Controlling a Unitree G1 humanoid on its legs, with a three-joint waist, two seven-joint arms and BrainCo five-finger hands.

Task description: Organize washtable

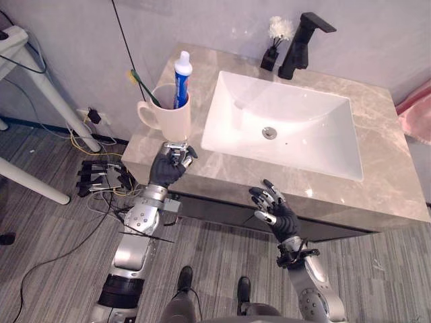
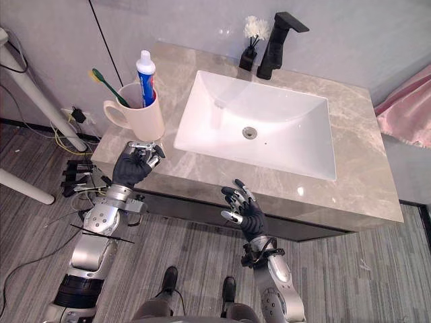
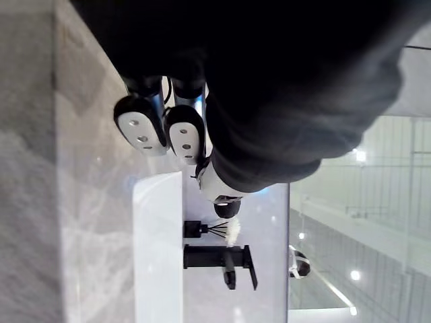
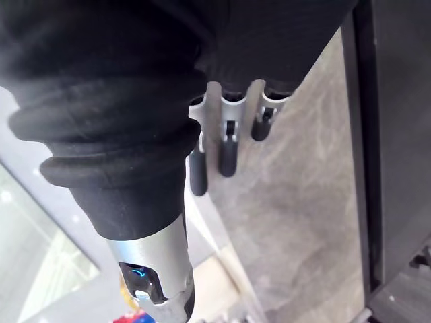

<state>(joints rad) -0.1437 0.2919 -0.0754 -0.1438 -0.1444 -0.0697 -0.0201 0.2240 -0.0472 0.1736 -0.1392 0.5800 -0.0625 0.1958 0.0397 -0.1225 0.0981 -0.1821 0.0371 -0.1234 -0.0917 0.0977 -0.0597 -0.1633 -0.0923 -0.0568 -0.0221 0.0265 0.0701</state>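
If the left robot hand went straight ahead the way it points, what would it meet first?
Probably the cream mug, standing just beyond the left robot hand; depth is hard to judge.

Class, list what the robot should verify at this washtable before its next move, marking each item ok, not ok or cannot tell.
1. The mug is upright on the countertop: ok.
2. The toothpaste and toothbrush stand in the mug: ok.
3. The left hand is curled, holding nothing, in front of the mug: ok.
4. The right hand is open at the countertop's front edge: ok.
5. Gap between the left hand and the mug: cannot tell.
6. The faucet is upright behind the sink: ok.
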